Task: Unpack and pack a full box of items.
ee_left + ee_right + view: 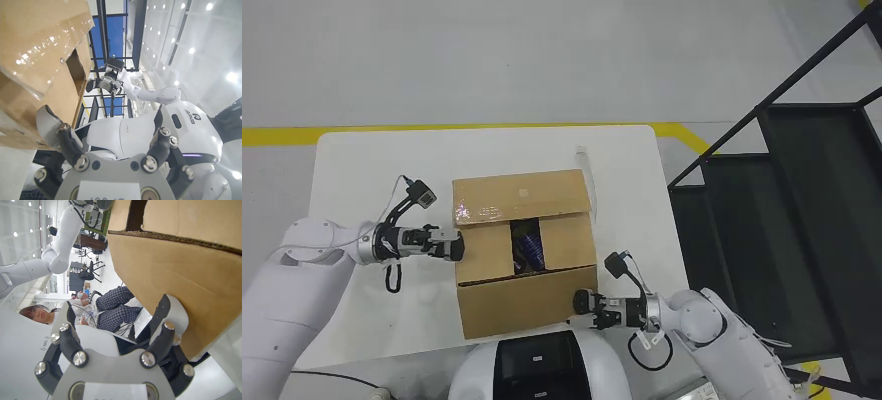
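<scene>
A brown cardboard box (522, 200) stands in the middle of the white table (362, 170). Its two long top flaps lie nearly flat, leaving a gap where a blue-purple item (530, 246) shows inside. My left gripper (449, 243) is at the box's left side, open, with one finger (47, 121) against the box (28, 56) near clear tape. My right gripper (582, 303) is at the box's near right corner, open, one finger (168, 311) touching the cardboard wall (179, 266). Nothing is held between the fingers of either gripper (102, 121) (117, 313).
A black metal stair frame (782, 210) stands just right of the table. A clear strip (582, 158) lies on the table behind the box. The table's near edge runs close to the box's front side.
</scene>
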{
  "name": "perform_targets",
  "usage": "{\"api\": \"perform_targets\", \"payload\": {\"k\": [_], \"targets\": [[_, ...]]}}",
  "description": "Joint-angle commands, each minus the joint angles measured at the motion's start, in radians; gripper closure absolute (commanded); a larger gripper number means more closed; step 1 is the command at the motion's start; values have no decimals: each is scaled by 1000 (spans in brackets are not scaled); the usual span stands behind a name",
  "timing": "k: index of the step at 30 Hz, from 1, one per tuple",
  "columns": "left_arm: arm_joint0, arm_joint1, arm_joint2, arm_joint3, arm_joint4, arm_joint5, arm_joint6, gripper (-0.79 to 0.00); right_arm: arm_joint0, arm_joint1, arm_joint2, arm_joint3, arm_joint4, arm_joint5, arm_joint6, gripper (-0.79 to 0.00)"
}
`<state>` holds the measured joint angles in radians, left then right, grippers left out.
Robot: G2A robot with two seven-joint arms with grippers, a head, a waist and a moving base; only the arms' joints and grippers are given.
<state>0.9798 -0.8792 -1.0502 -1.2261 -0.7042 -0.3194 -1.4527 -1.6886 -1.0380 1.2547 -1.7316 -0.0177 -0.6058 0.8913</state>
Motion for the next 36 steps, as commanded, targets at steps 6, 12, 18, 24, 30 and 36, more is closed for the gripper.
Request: {"api": "perform_targets", "payload": {"k": [6, 12, 18, 24, 30, 36], "targets": [[-60, -30, 32, 80, -57, -32, 7, -785, -30, 13, 34, -32, 52, -20, 10, -785], [-108, -52, 36, 109, -132, -43, -5, -785, -62, 24, 68, -52, 66, -32, 4, -785], [-184, -86, 56, 165, -219, -39, -9, -785, -82, 31, 89, -61, 67, -38, -17, -785], [-299, -138, 112, 273, -255, -37, -11, -785, -94, 36, 94, -66, 66, -40, -30, -785], [-420, -210, 189, 453, -290, -55, 7, -785, -100, 40, 93, -69, 61, -40, -50, -785], [-511, -282, 252, 650, -283, -65, 77, -785, -105, 44, 98, -63, 62, -43, -66, -785]]}}
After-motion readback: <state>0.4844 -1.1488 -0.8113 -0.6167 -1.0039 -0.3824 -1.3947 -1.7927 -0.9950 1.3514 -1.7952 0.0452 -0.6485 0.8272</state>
